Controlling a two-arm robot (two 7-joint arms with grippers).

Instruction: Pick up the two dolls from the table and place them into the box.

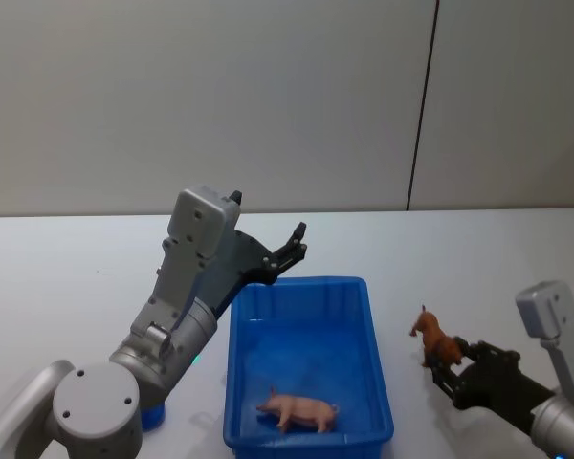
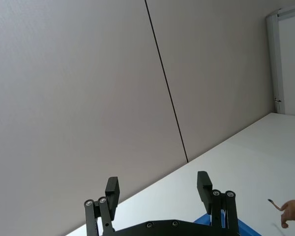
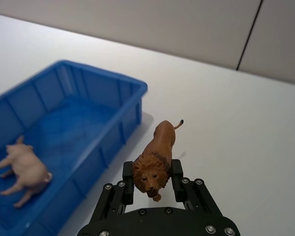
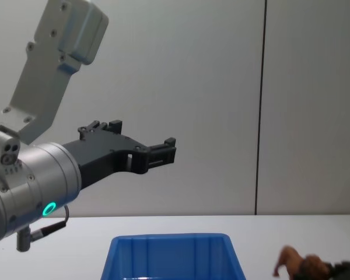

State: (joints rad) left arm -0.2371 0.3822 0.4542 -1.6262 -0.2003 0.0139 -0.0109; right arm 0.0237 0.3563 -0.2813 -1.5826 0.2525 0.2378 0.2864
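Hovering left tool (image 2: pixel 157 183): held open and empty, raised above the far left corner of the box and aimed toward the wall.
Box (image 1: pixel 301 284): set on the desk (image 1: pixel 77 277) near the middle, blue and ribbed, its long side running away from the robot.
Pig doll (image 1: pixel 301 411): found inside the box, resting on its floor at the near end. This half of the task is judged done.
Lion doll (image 3: pixel 162 142): seen outside the box, just beside its right wall, so not yet placed. Whether its feet touch the desk cannot be told.
Right tool (image 3: pixel 152 169): kept low over the desk at the right, closed on the head of the lion doll, one pad at each side of the mane.
Done so far: one doll of two is judged to be placed, and the second is gripped.
Left to do: the lion doll is to be lifted, carried leftward over the rim, and released inside the box.
In the way: the right wall and thick rim of the box stand between the lion doll and the inside, so height is judged to be needed. The pig doll takes up the near end, while the far end of the floor is bare.
Left tool as obstacle: it hangs over the far left corner, well apart from the likely path.
Behind: a grey wall (image 1: pixel 220 96) with a dark vertical seam.
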